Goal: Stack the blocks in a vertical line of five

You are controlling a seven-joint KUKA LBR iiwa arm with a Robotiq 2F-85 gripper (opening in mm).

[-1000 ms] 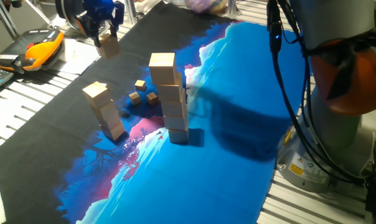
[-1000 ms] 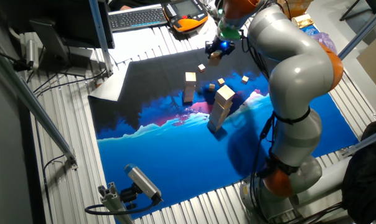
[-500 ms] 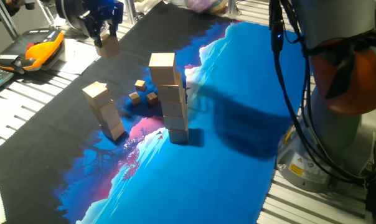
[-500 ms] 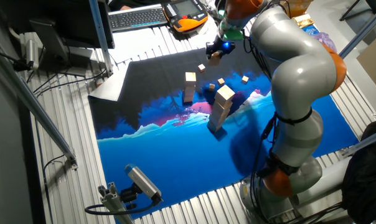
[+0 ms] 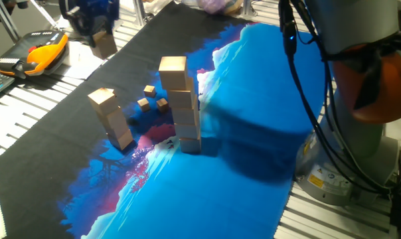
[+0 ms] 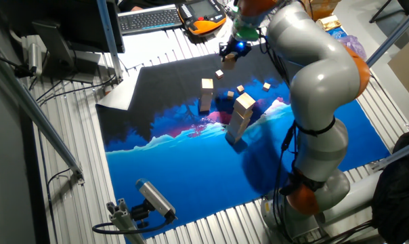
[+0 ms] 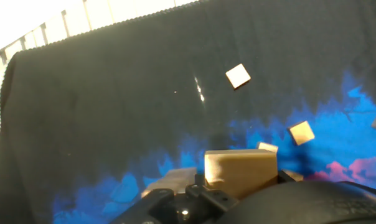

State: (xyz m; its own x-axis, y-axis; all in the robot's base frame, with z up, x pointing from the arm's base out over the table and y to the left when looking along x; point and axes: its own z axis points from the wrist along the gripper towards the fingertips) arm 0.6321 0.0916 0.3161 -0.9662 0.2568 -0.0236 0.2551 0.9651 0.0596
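Note:
My gripper [image 5: 99, 30] is at the far left edge of the mat, shut on a light-tan wooden block [image 5: 105, 44] held in the air. It also shows in the other fixed view [image 6: 230, 51] with the block [image 6: 227, 59]. In the hand view the held block [image 7: 241, 172] fills the bottom centre. A narrow, leaning stack of about three tan blocks [image 5: 111, 119] stands on the mat, nearer the camera than the gripper. Three small loose cubes [image 5: 149, 91] lie between that stack and a taller stack. Another small cube [image 7: 238, 76] lies alone on the black part of the mat.
A taller stack of wider wooden cubes [image 5: 181, 106] stands mid-mat, right of the narrow stack. An orange-and-black pendant [image 5: 38, 53] and a keyboard [image 6: 150, 18] lie off the mat's far edge. The arm's base [image 5: 360, 133] stands at the right.
My gripper has moved left and slightly back with the block still in it. The stacks and loose cubes have not moved.

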